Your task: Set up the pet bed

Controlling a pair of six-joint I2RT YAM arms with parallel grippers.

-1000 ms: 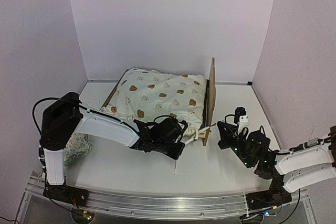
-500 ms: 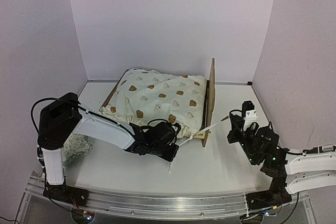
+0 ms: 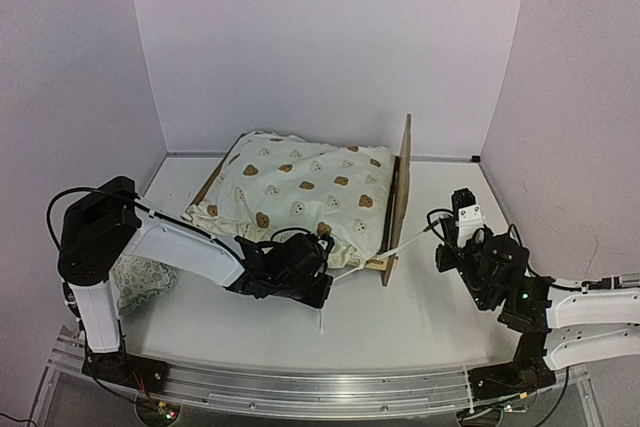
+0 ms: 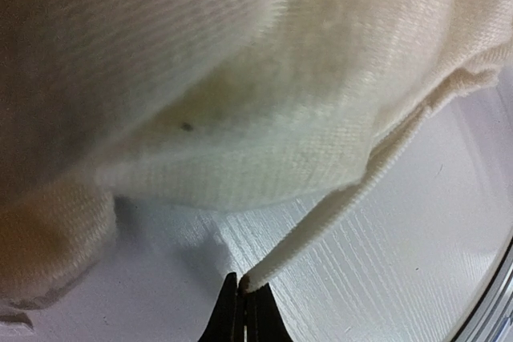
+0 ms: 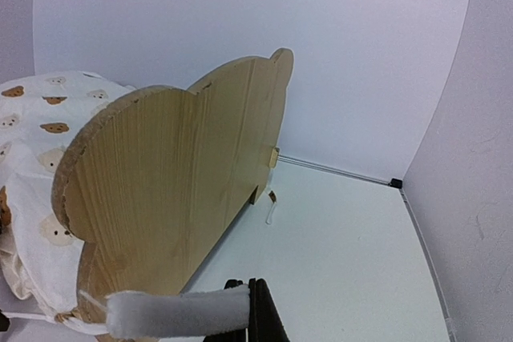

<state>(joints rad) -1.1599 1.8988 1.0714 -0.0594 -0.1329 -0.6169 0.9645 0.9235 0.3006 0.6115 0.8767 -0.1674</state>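
Left gripper (image 4: 243,314): the jaws are clenched on a cream tie (image 4: 321,230), short of its end. The tie runs up and away from the fingertips to the ruffled edge of the bear-print cover (image 4: 240,78), which bulges directly ahead of them.

Right gripper (image 5: 255,310): the jaws are likewise clamped, grasping a second tie (image 5: 176,314) that leads off to its left, towards the foot of the wooden headboard (image 5: 176,198) standing just ahead.

The pet bed (image 3: 403,177) is found between the two grippers, beyond the left one and to the left of the right one. It stands on the table (image 3: 420,307) with the cover heaped over its base. A small pillow (image 3: 140,277) lies well to the left of the left gripper, beside that arm's base.

Assessment: the step in hand is judged to be the fastening of the cover to the frame at its near corner by the headboard.

- The tie is held well in from its end in the left jaws, so slippage is less of a risk. A gentle, even pull is advised.
- The frame looks light. Opposing tension should be balanced so that the bed is not dragged or the headboard tipped.
- The ties should be kept low, at the corner.
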